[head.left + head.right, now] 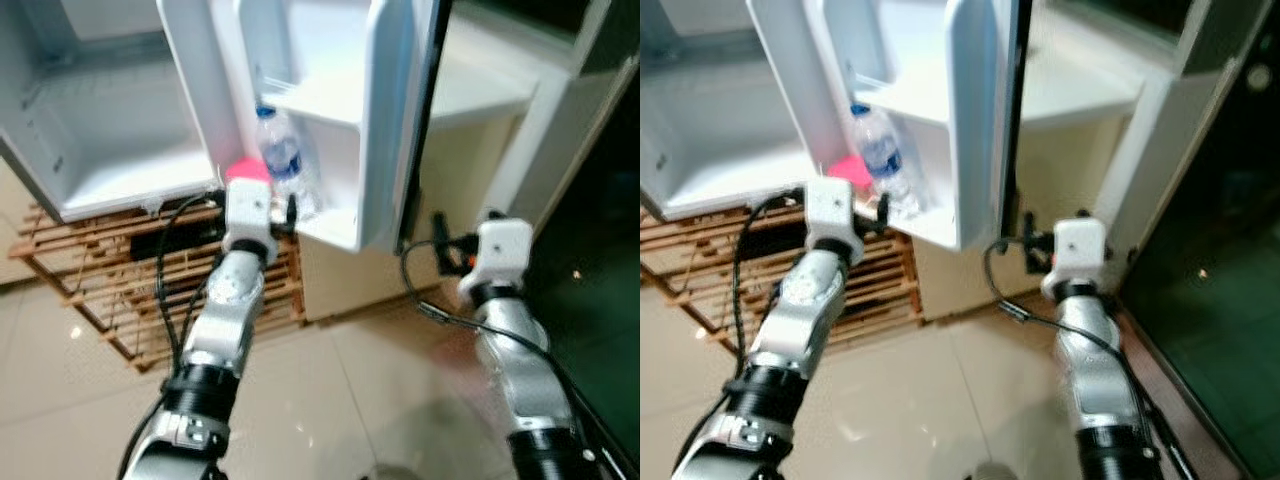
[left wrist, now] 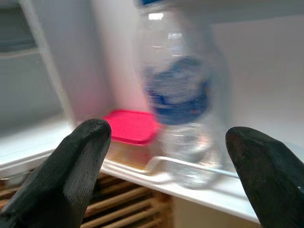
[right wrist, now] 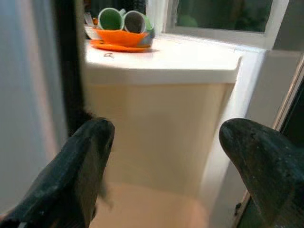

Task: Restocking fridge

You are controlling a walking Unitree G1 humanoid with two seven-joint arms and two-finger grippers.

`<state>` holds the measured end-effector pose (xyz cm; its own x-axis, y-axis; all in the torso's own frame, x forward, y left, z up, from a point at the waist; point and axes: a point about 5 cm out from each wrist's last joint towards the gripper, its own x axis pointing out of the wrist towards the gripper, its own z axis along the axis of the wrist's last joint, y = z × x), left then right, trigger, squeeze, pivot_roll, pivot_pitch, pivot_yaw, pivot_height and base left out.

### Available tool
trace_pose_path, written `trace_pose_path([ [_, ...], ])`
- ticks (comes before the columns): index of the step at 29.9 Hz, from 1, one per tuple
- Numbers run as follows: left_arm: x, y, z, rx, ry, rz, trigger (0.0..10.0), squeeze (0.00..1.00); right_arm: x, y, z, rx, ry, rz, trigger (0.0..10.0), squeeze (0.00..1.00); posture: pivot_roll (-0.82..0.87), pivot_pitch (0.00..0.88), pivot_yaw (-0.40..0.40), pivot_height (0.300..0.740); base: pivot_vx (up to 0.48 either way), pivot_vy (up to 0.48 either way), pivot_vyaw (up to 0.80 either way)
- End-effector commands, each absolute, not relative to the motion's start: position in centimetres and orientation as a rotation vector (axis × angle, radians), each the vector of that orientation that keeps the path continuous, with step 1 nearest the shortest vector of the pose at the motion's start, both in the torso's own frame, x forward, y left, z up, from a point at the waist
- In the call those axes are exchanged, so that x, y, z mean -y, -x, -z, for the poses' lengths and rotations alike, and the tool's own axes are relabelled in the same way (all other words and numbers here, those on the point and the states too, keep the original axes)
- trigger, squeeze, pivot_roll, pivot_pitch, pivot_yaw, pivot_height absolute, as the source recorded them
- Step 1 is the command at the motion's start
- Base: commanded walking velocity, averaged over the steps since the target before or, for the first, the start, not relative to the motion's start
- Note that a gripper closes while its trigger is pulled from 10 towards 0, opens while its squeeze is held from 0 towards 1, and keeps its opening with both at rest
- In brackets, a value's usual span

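Fridge door shelf (image 1: 335,232) already carries a water bottle (image 1: 283,160) and a red-lidded container (image 2: 129,128), so stocking looks partly done. Left gripper (image 2: 166,156) hovers just before them, fingers wide apart and empty; right gripper (image 3: 168,161), likewise spread and empty, faces a tabletop (image 3: 190,59).

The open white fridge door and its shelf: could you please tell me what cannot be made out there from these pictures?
- Clear plastic water bottle: its blue label is too blurred to read in the left wrist view, and the top edge cuts off its cap.
- Red-lidded plastic container: its contents are hidden by the lid, and the left pincer finger covers part of it.
- White door shelf: the left arm hides its lower front in the left eye view.
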<state>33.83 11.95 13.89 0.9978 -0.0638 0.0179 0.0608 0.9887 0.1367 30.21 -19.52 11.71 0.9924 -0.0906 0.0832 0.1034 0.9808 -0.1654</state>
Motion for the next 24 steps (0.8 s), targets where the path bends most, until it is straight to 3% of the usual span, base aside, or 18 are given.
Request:
trace_pose_path([
  [1, -13.9, -33.7, -13.1, -0.02, -0.167, 0.002, 10.0, 0.0, 19.7, -31.1, -12.3, 0.083, 0.187, 0.113, 10.0, 0.0, -0.13, 0.0, 0.048, 0.74, 0.0, 0.0, 0.0],
  [6, -16.5, -32.9, -10.1, -0.152, -0.25, -0.037, 10.0, 0.0, 22.0, -32.4, -12.9, 0.078, 0.245, 0.171, 10.0, 0.0, -0.09, 0.0, 0.061, 0.74, 0.0, 0.0, 0.0],
  [9, -19.0, -31.1, -6.1, -0.285, -0.369, -0.012, 10.0, 0.0, 24.0, -33.6, -13.3, 0.068, 0.307, 0.225, 10.0, 0.0, -0.05, 0.0, 0.077, 0.74, 0.0, 0.0, 0.0],
  [13, -21.2, -26.5, -0.1, -0.588, -0.458, 0.134, 10.0, 0.0, 25.3, -34.1, -13.4, 0.05, 0.358, 0.287, 10.0, 0.0, 0.0, 0.008, 0.09, 0.74, 0.0, 0.0, 0.0],
  [15, -21.9, -25.2, 0.9, -0.641, -0.495, 0.155, 10.0, 0.0, 25.5, -34.2, -13.4, 0.051, 0.365, 0.299, 10.0, 0.0, 0.01, 0.021, 0.096, 0.74, 0.0, 0.0, 0.0],
  [16, -23.7, -22.6, 2.5, -0.723, -0.536, 0.153, 10.0, 0.0, 25.9, -34.3, -13.7, 0.054, 0.373, 0.322, 10.0, 0.0, 0.02, 0.035, 0.103, 0.74, 0.0, 0.0, 0.0],
  [17, -23.7, -22.6, 2.5, -0.723, -0.536, 0.153, 10.0, 0.0, 25.9, -34.3, -13.7, 0.054, 0.373, 0.322, 10.0, 0.0, 0.02, 0.035, 0.103, 0.74, 0.0, 0.0, 0.0],
  [20, -26.5, -18.7, 4.4, -0.855, -0.615, 0.148, 10.0, 0.0, 27.1, -34.3, -13.6, 0.037, 0.392, 0.393, 10.0, 0.0, 0.03, 0.069, 0.112, 0.74, 0.0, 0.0, 0.0],
  [24, -27.6, -17.5, 5.0, -0.89, -0.643, 0.152, 10.0, 0.0, 28.0, -34.5, -13.7, 0.023, 0.426, 0.444, 10.0, 0.0, 0.03, 0.089, 0.118, 0.74, 0.0, 0.0, 0.0],
])
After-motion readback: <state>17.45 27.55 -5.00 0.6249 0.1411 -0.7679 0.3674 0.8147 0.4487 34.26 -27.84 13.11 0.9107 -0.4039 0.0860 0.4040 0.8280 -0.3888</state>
